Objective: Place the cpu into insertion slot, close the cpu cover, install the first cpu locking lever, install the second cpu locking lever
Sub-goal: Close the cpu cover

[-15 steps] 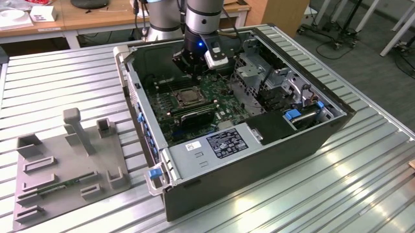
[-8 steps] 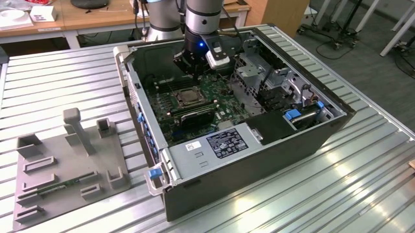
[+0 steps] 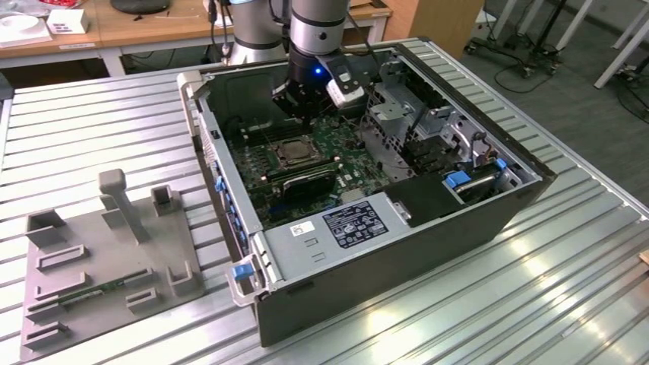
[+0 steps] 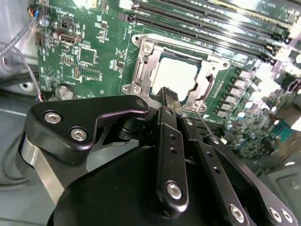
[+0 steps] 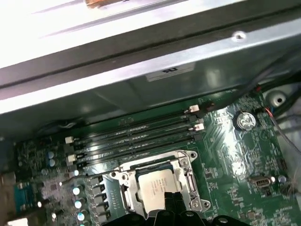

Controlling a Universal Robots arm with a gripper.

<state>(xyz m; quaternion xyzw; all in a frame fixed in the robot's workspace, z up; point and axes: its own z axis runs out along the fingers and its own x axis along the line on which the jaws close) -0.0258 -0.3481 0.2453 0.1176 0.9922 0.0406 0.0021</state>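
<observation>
The cpu [image 4: 176,75] had a pale silvery face, and the cpu cover [image 4: 141,70] was silver-grey. The circuit board [image 4: 84,56] was green, dotted with small black and silver parts. The memory slots [image 5: 136,134] were black. The gripper [image 4: 168,96] was black with silver screws. The table [image 3: 102,129] was pale grey with parallel ribs. The computer case [image 3: 507,213] was dark grey, and its latch [image 3: 242,271] was blue.

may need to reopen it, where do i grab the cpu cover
Probably a thin outer edge of the cpu cover, away from the memory slots, approached straight down from above: it lies flat around the cpu in the insertion slot, so its broad face gives nothing to pinch.
</observation>
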